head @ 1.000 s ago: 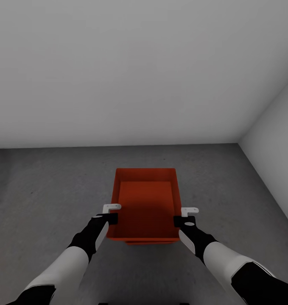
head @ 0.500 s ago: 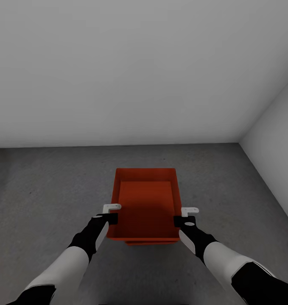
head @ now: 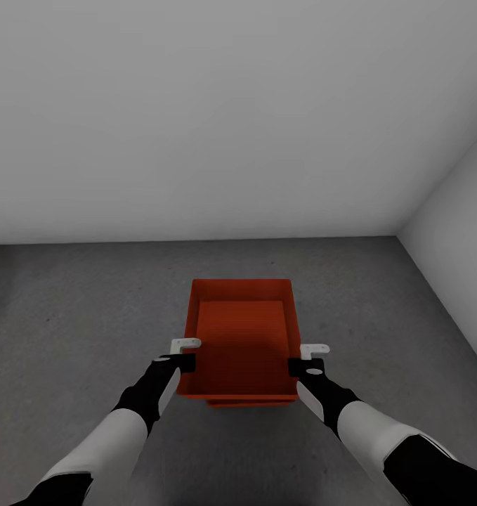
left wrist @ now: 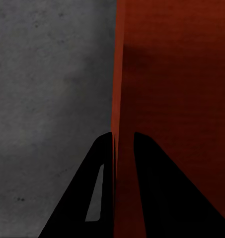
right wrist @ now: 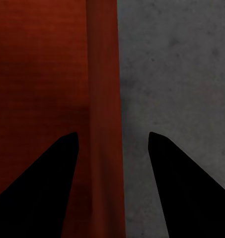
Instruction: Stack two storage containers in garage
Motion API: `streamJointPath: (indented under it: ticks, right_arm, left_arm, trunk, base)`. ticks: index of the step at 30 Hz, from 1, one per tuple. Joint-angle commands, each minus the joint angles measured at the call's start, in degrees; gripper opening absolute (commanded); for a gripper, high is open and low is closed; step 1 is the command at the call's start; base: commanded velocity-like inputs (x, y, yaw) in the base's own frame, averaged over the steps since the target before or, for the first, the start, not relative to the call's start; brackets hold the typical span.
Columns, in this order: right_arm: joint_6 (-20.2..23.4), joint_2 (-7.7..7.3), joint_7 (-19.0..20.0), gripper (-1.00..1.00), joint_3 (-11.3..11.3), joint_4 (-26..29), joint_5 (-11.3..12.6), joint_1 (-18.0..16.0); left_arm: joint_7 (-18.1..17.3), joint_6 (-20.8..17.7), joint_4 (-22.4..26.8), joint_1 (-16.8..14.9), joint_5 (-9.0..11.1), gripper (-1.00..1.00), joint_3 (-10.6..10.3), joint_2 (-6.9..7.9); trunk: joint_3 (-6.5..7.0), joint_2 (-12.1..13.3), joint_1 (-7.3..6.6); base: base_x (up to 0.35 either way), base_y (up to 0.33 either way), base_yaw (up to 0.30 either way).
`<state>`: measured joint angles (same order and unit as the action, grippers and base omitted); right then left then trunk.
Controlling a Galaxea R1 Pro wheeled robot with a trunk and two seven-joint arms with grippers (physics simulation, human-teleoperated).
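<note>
Head view: an orange-red storage container (head: 242,337) sits low over the grey concrete floor (head: 69,316) near a corner of white walls (head: 231,119), with a strip of a second orange-red container (head: 251,403) showing just under its near edge. The left gripper (head: 185,353) is at the container's left wall, the right gripper (head: 305,357) at its right wall, so the box lies between the two.

Left wrist view shows the left gripper's fingers (left wrist: 103,163) clenched close on the thin wall, one on each face. Right wrist view shows the right gripper's fingers (right wrist: 67,148) spread wide, straddling the right wall without touching it.
</note>
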<state>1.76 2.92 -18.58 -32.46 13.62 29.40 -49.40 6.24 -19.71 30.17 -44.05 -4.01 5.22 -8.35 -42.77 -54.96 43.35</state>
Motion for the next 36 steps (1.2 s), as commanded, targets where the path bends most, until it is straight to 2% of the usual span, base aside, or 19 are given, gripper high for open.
streamJointPath:
  ticks: [1,6,16,28,36]
  right_arm:
    - [0.1,-0.01,-3.3,-1.00,0.6,0.2,-1.2,-0.1]
    - [0.1,0.03,-3.3,-1.00,0.6,0.2,-1.2,-0.1]
    - [0.1,0.15,-3.3,-1.00,0.6,0.2,-1.1,-0.1]
    - [0.1,0.13,-3.3,-1.00,0.6,0.2,-1.2,-0.1]
    - [0.1,0.06,-3.3,-1.00,0.6,0.2,-1.2,-0.1]
  left_arm:
    - [-0.1,-3.1,-0.1,0.0,1.2,-1.00,0.1,-1.65]
    - [-0.1,-3.1,-0.1,0.0,1.3,-1.00,0.1,-1.65]
    - [-0.1,-3.1,-0.1,0.0,1.2,-1.00,0.1,-1.65]
    - [-0.1,-3.1,0.0,0.0,1.2,-1.00,0.1,-1.65]
    - [-0.1,-3.0,0.0,0.0,1.2,-1.00,0.1,-1.65]
  trunk:
    - [-0.22,-0.4,0.23]
    - [-1.12,-2.5,1.33]
    - [-2.91,-6.5,3.52]
    - [-2.91,-6.5,3.52]
    - [-2.91,-6.5,3.52]
  base:
    - [0.000,0.000,0.000]
    - [0.000,0.000,-0.012]
    - [0.000,0.000,-0.152]
    - [0.000,0.000,-0.003]
    - [0.000,0.000,0.213]
